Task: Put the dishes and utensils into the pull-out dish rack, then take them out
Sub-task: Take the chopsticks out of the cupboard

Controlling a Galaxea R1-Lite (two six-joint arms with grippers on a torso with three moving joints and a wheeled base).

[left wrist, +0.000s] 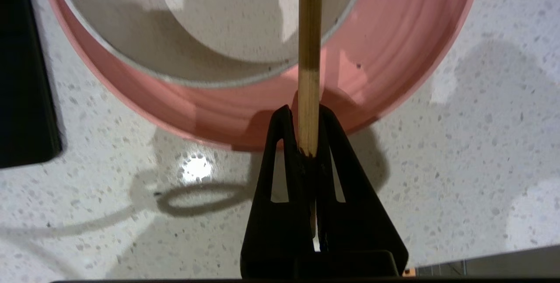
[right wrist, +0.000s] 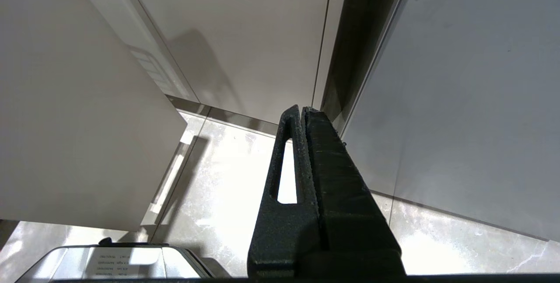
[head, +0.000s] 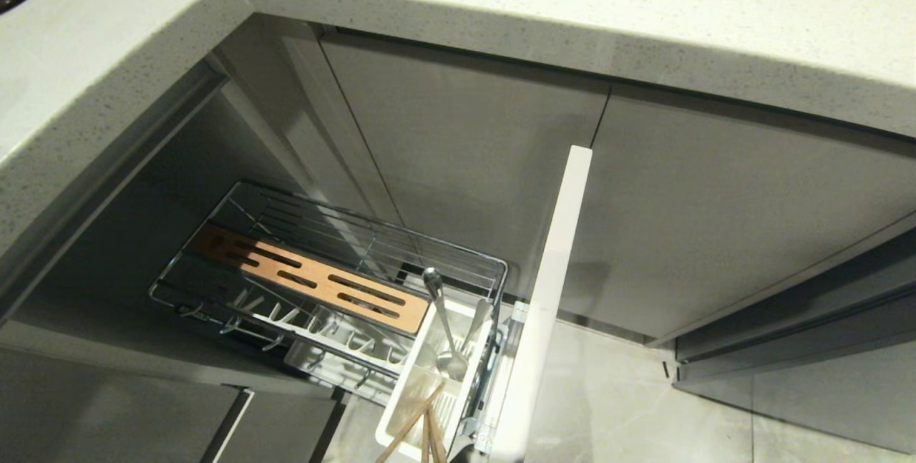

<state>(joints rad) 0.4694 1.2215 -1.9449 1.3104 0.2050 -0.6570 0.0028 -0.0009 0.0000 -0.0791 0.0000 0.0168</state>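
Left gripper [left wrist: 308, 112] pinches one chopstick [left wrist: 309, 33] near its end, above plate [left wrist: 393, 55] and bowl [left wrist: 210, 25] on counter [left wrist: 481, 143] | chopstick: light, stiff, smooth, may pivot; hold nearer middle | right gripper [right wrist: 302, 114] closed, parked by cabinet.

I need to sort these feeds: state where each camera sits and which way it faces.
Head view: high, looking down under the countertop at the pull-out dish rack; no arm shows.
Left wrist view: behind the left gripper, shut on a chopstick, over the pink plate and bowl.
Right wrist view: behind the shut right gripper, facing cabinet doors and floor.
Shared: head and right wrist both see cabinet doors.
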